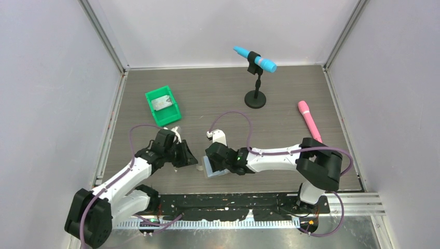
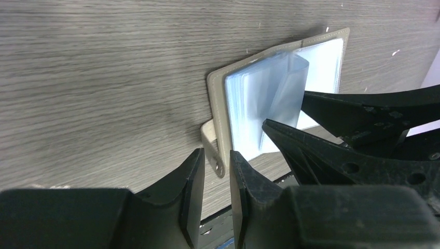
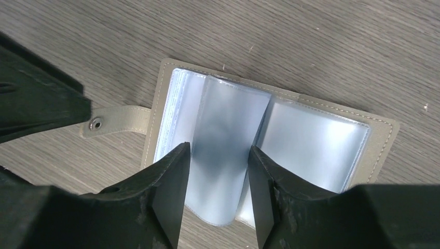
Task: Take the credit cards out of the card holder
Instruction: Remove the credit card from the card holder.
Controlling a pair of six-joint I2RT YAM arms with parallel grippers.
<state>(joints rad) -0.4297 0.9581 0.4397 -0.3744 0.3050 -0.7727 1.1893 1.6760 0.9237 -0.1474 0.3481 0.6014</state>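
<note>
Bright even light, soft shadows, sheen on card holder [image 3: 311,140]

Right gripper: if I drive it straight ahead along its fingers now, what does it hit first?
Most likely the raised clear sleeve of the open card holder, standing between the fingers of the right gripper; the table lies behind it. Depth is unclear from this view.

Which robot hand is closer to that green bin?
Left. The left hand sits just nearside of the green bin; the right hand is farther off, over the open card holder.
</note>
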